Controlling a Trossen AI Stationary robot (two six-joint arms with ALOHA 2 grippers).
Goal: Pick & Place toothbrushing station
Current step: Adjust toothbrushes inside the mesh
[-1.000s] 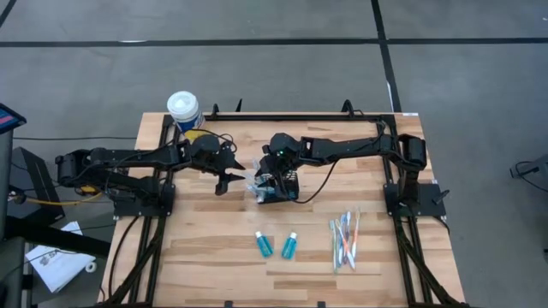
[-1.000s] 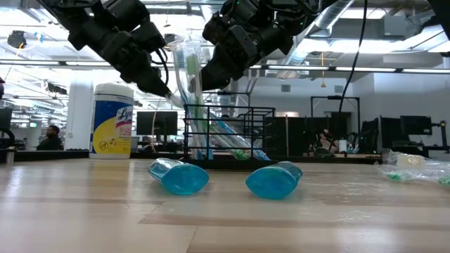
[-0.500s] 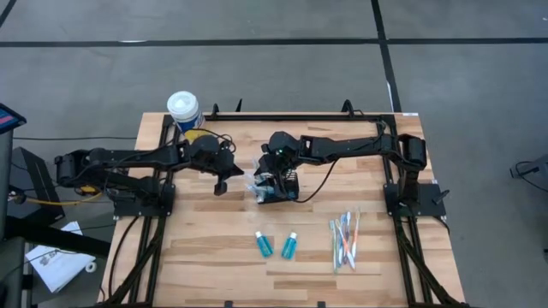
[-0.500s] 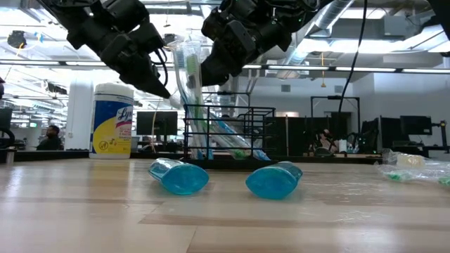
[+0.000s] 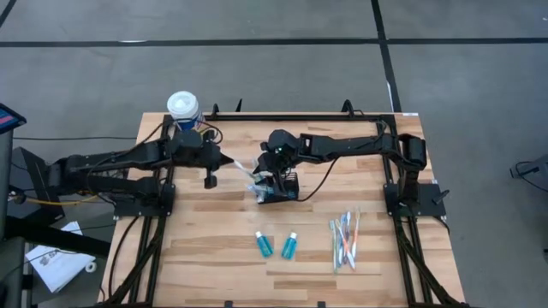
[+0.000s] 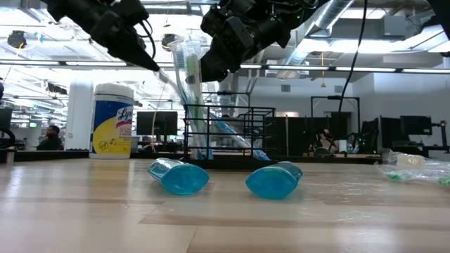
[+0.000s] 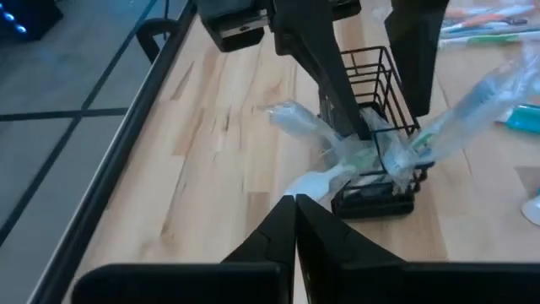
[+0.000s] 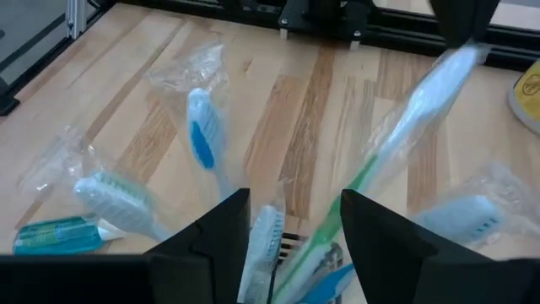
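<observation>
The toothbrushing station, a small black wire basket, stands at the table's middle with several wrapped toothbrushes upright in it. My left gripper is left of and above it, shut on a white-and-green wrapped toothbrush that leans out of the basket. My right gripper hovers over the basket, open, its fingers on either side of the toothbrush tops. Two teal tubes lie on their sides near the front. My left gripper pinches the toothbrush's white upper end between its two fingertips, coming slanting down from the table's left. The toothbrush slants from the fingers down to the right, and its lower end stays inside the basket.
A white-lidded canister with a yellow label stands at the far left corner. Several loose toothbrushes lie at the front right. Bare wood lies left of the basket and along the front left.
My left gripper has shut on the toothbrush's upper end, then risen and drawn back toward the table's left edge. The toothbrush has tipped leftward out of the bunch, its lower end staying in the basket.
</observation>
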